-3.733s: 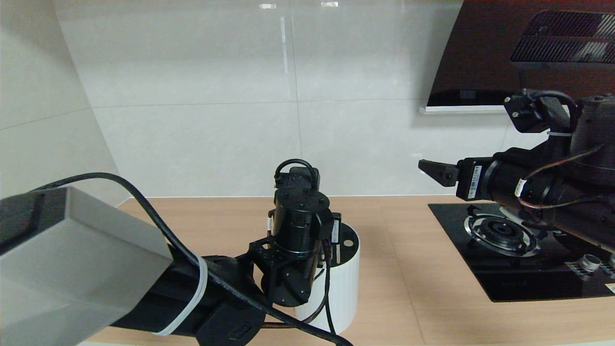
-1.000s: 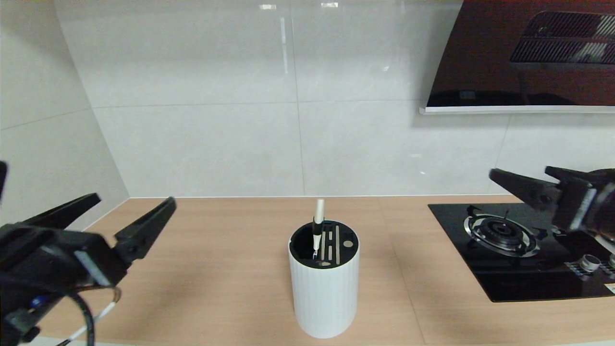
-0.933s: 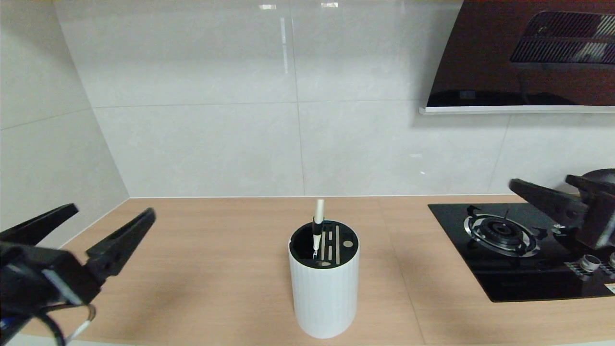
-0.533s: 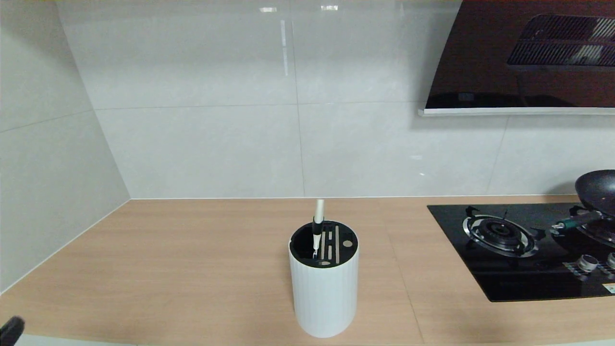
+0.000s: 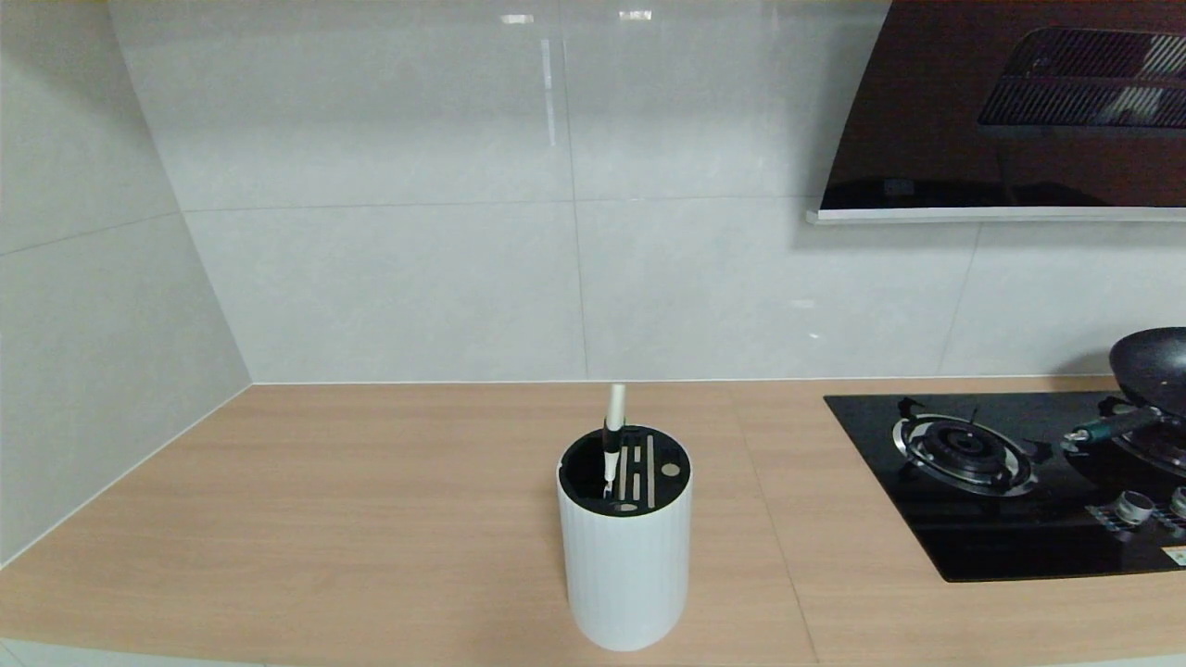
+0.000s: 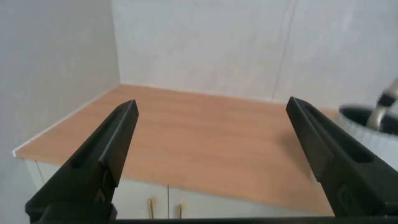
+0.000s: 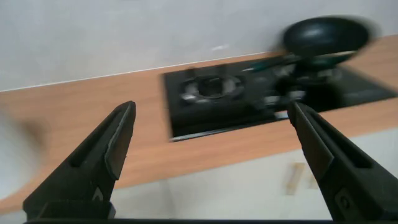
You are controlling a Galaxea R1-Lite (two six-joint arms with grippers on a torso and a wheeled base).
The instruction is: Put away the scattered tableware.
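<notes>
White and ribbed, the cutlery holder (image 5: 628, 565) stands on the wooden counter (image 5: 371, 519), with a pale-handled utensil (image 5: 614, 408) upright in its round opening. The left gripper (image 6: 211, 107) hangs before the counter's front-left corner, jaws spread wide. The right gripper (image 7: 211, 109) faces the black stove (image 5: 982, 547) and wok (image 5: 1154, 357), jaws likewise released.

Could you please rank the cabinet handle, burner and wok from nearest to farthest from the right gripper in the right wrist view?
1. cabinet handle, below the counter, nearest the right gripper.
2. burner, on the hob.
3. wok, at its far end.
</notes>
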